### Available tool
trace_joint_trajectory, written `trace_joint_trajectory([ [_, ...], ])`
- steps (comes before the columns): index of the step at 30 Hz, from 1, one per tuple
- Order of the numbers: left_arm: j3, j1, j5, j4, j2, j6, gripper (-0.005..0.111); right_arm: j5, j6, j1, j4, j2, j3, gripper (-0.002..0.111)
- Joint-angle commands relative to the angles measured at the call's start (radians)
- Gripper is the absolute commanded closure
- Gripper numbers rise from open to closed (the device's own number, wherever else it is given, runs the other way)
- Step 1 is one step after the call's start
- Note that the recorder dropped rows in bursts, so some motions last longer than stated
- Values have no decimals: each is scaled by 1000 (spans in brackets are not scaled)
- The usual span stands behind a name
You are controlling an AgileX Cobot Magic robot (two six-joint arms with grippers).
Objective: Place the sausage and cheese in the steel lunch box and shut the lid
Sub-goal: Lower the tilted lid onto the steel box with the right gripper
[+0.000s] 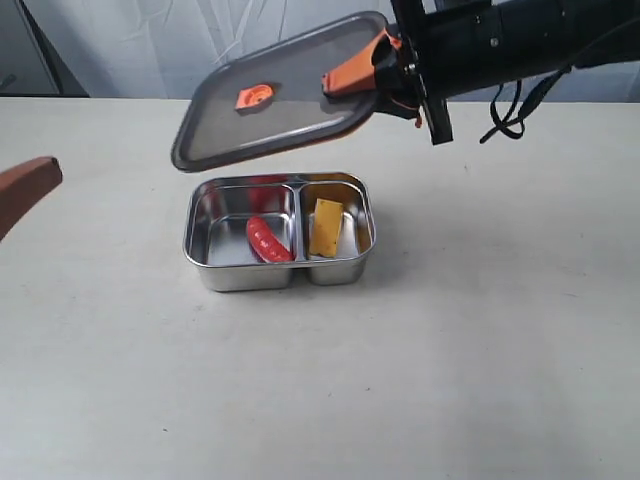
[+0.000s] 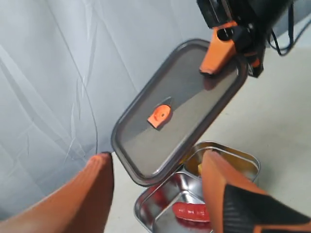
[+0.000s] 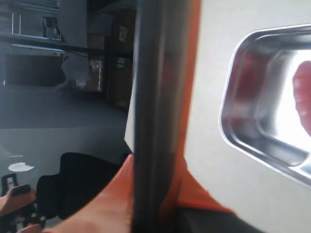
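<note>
A pale, matte, faintly speckled flat table carries one shiny rectangular steel lunch box with rounded corners and mirror-smooth walls. A thin divider splits it into two compartments, the left one wider than the right. Above the box and slightly behind it, clear of its rim, hangs one dark, smoky translucent rectangular lid. It has rounded corners and is tilted, with its left end lower. The right gripper, black-bodied with smooth orange fingers, is clenched on the lid's right edge, one finger above and one below. The left gripper is released, its two orange fingers spread wide with nothing between them, high above the table's left side. One small red, curved, ridged plastic sausage lies in the left compartment against the divider. One small yellow-orange cheese, a flat block, leans in the right compartment. One small orange tab sits at the lid's centre. An orange seal lines the lid's underside in the right wrist view.
</note>
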Motion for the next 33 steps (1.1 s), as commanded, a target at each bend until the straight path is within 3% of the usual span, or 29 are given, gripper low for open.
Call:
trace_joint_trajectory([
  [1,-7,-4,-31,-203,87,-14,56,19,-60,-35,-59,133,-51,109],
  [4,-21,-4,-33,-307,182,-14,56,19,-62,-35,-91,185,-78,109],
  [14,-88,-4,-99,-307,450,-85,56,19,-108,-23,-88,179,-108,109],
  [18,-99,-4,-103,-307,483,-93,57,19,-110,18,-94,179,-108,109],
  [25,-99,-4,-119,-307,504,-106,74,19,-134,88,-105,179,-111,109],
  [33,-99,-4,-80,-307,504,-108,74,19,-136,80,-120,202,-111,109],
])
